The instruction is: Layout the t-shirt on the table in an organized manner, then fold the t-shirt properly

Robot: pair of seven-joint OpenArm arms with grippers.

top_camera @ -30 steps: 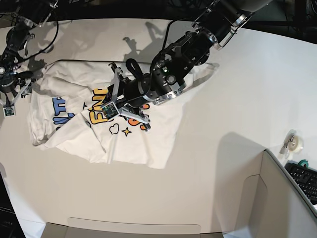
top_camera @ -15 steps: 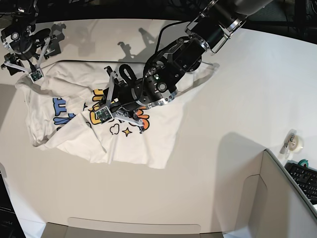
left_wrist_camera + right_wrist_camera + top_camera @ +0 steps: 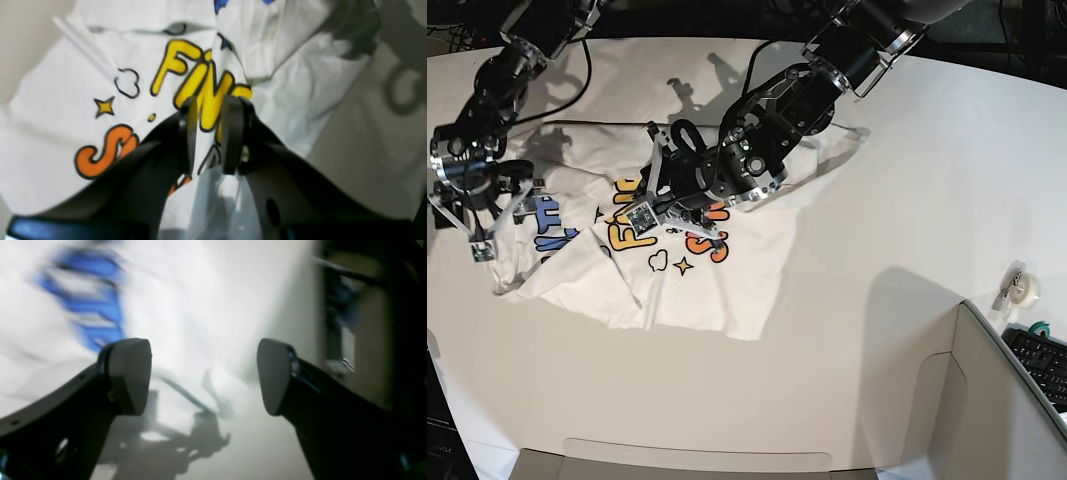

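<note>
White cloth of the t-shirt [image 3: 697, 270] is lying rumpled on the table [image 3: 897, 200], print up, one corner folded over. My left gripper [image 3: 208, 133] is hanging part open over the print, holding nothing. My right gripper [image 3: 203, 376] is hanging over the sleeve end with its fingers spread and holding nothing, probably readying a grab.
</note>
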